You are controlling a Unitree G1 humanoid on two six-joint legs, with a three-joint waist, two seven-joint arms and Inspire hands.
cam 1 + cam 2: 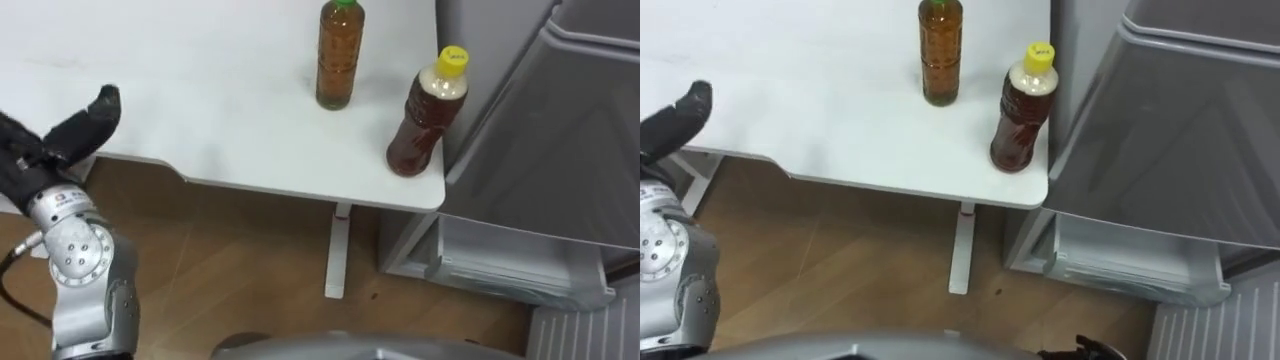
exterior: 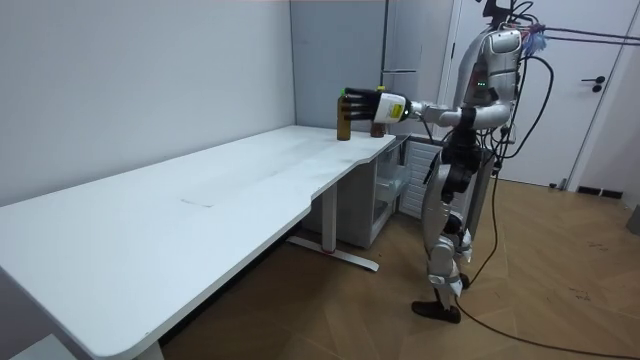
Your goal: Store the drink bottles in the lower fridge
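Standing upright on the wood floor (image 2: 560,290) by the table's far end in the room view, left arm held out level over the tabletop.

Nearest in the eye views, at 9 o'clock: the left hand (image 1: 62,135), dark-gloved on a silver wrist, raised over the near edge of the white table (image 1: 200,90). Fingers stretched out straight, thumb standing a little off, wrapped round nothing. Well apart from both drinks.

Next out, at 1 o'clock, close to the table's near right corner: the yellow-capped bottle (image 1: 425,115), dark brown, upright on the tabletop.

Just beyond, at 12 o'clock: the green-capped bottle (image 1: 340,55), amber, upright too, near the yellow-capped one but not touching it. Both on the table, neither inside the fridge.

At 3 o'clock, hard against the table's right edge: the grey fridge (image 1: 560,130). Lower, at 4 o'clock, down by the floor: its lower compartment (image 1: 510,265), looking open, with a pale shelf showing.

In the room view, at 12 o'clock: the same two bottles on the table's far end, with the outstretched hand lined up in front of them. Read against the eye views, a clear gap between hand and drinks.
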